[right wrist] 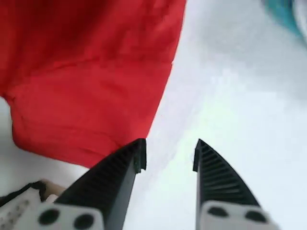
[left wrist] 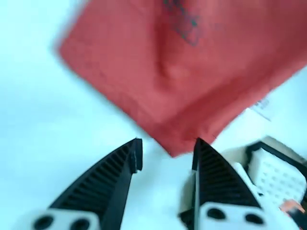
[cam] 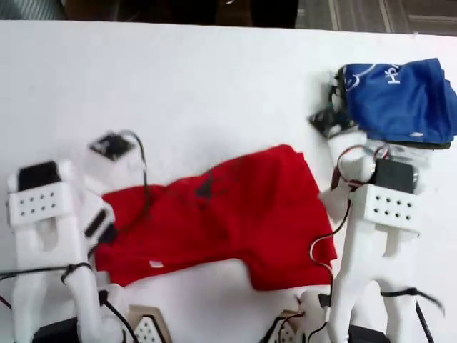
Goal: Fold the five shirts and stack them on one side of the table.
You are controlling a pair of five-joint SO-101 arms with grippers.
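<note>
A red shirt (cam: pixel 214 214) lies spread and rumpled across the middle of the white table (cam: pixel 178 86). A folded blue shirt (cam: pixel 403 100) rests at the far right. My left gripper (left wrist: pixel 168 153) is open just off the red shirt's (left wrist: pixel 182 72) near-left corner, which points into the gap between the black fingers. In the high view the left gripper (cam: pixel 100 230) is at the shirt's left end. My right gripper (right wrist: pixel 169 153) is open over bare table beside the red shirt's (right wrist: pixel 86 81) right edge, holding nothing.
Both arm bases (cam: pixel 146 330) stand at the near table edge, with cables running along the arms. The far half of the table is bare white surface except for the folded blue shirt at its right. A sliver of the blue shirt (right wrist: pixel 288 14) shows beyond the right gripper.
</note>
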